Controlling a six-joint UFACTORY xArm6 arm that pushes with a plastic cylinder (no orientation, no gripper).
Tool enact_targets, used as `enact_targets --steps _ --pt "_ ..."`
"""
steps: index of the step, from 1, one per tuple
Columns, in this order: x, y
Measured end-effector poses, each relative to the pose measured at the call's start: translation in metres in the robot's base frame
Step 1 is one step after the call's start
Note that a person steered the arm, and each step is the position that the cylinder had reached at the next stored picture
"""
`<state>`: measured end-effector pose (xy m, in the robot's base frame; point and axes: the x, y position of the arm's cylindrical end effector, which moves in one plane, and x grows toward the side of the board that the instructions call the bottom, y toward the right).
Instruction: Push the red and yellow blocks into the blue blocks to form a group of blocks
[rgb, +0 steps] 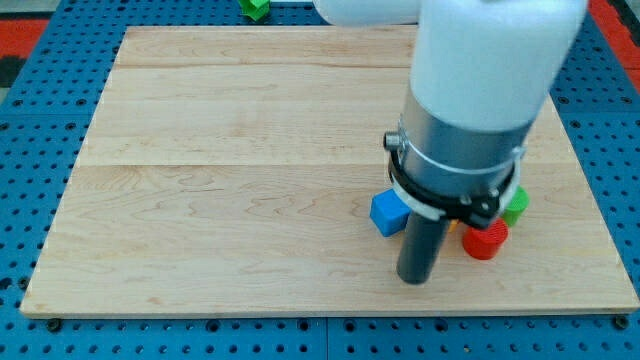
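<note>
Beside our small blue cube (390, 213) and red cylinder (485, 240) stood my tip (414, 279), a fingerless rod. We feared a skewed push would scatter them

The tabletop (230, 180) is pale wood with fine grain, set on a blue perforated base (40, 120). A blue cube (389, 212), a red block (486, 240) and a green block (516, 205) lie there; another green block (254, 8) sits off the board. My tip (414, 278) is dark.
</note>
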<state>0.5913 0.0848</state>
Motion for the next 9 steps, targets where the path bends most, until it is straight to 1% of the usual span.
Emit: enact_targets --steps 1,2,3,4,5,6,7,9 --pt "0.019 -0.005" --pt "0.023 0.035" --pt "0.020 0.093" --pt "0.003 0.089" --pt "0.002 0.131" --pt "-0.008 0.141" --pt "-0.021 0.094" --pt "-0.018 0.069"
